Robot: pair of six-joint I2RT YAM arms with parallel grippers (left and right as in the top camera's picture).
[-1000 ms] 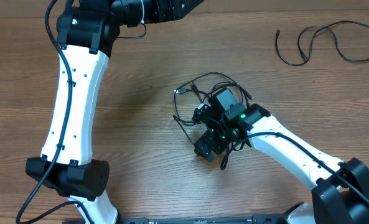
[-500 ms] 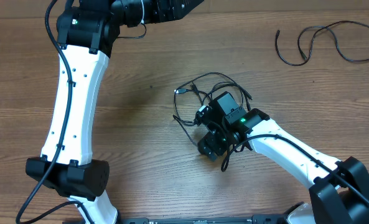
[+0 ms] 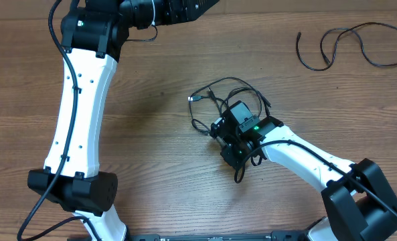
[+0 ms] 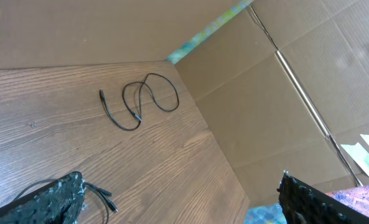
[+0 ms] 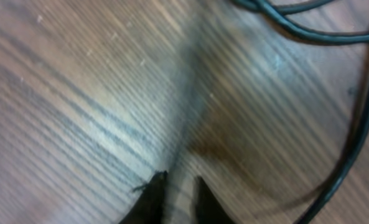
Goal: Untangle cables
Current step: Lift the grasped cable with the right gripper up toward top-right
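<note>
Here the right claw (image 5: 178, 196) is clenched almost tip to tip, low over the worktop (image 3: 151, 134), with nothing visible in it. The tangled cables (image 3: 215, 100) lie just beside and beyond it. The left claw (image 4: 181, 205) gapes wide, with one loose cable (image 4: 140, 102) well ahead of it.

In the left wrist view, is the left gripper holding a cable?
No, the left gripper's fingers stand wide apart with nothing between them; a loose cable lies farther off.

Wooden table (image 3: 151, 167), cardboard walls (image 4: 265, 106), perhaps teal tape (image 4: 215, 25)
</note>
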